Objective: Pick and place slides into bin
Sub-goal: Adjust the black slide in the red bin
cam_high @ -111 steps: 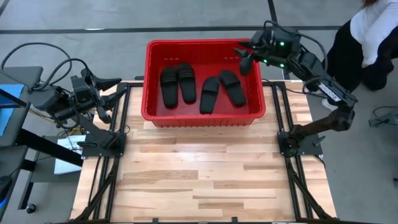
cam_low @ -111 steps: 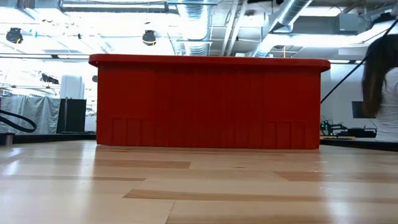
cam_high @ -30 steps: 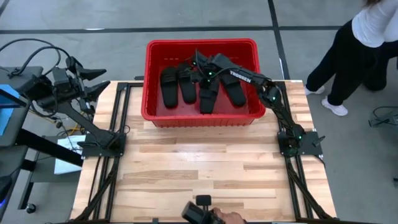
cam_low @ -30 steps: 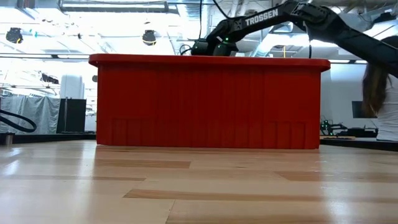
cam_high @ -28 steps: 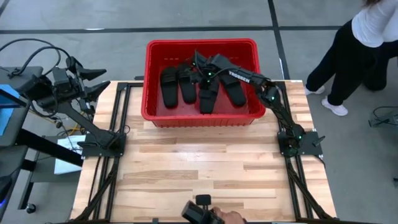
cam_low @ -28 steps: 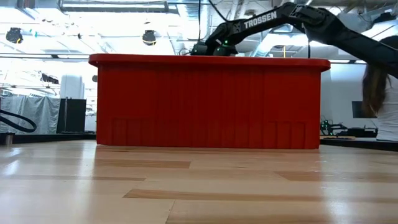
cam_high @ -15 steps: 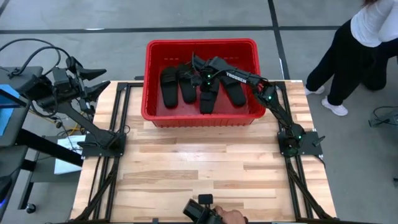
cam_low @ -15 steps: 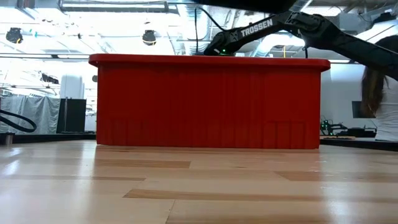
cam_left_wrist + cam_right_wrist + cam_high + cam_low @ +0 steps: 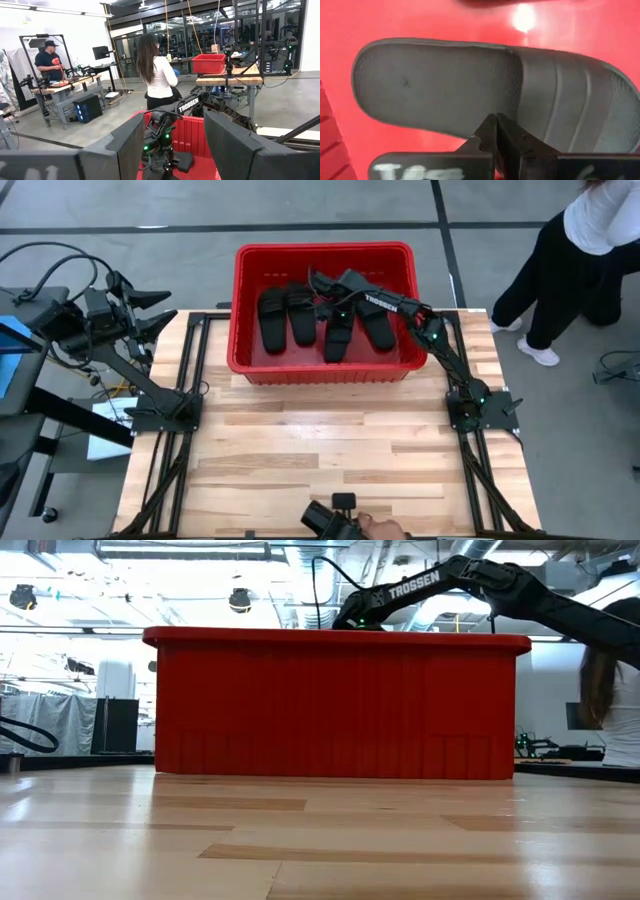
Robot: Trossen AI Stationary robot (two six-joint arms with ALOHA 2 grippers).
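Observation:
The red bin [image 9: 237,300] stands at the table's far edge, and the low view shows its ribbed near wall [image 9: 335,705]. Several black slides lie flat on its floor: a pair on the left [image 9: 285,315] and two more on the right [image 9: 338,330] [image 9: 372,320]. My right gripper [image 9: 318,283] reaches into the bin from the right, fingers shut. In its wrist view the gripper [image 9: 497,127] stands over one slide [image 9: 470,85], which lies sole down. My left gripper [image 9: 150,310] waits open beyond the table's left edge, its fingers empty [image 9: 175,145]. My right gripper points its shut fingertips [image 9: 492,131] down at the long edge of the slide [image 9: 470,132] beside the strap. I cannot tell whether they touch it. The slide lies flat on the bin floor.
A hand holding a small dark device [image 9: 345,520] shows at the table's near edge. A person in white and black [image 9: 590,250] stands beyond the far right corner. The wooden table top [image 9: 320,450] lies in front of the bin.
My right arm has sunk far down into the bin, gripper now shut. The hand with the device at the near edge has moved toward the right. The slides lie where they were.

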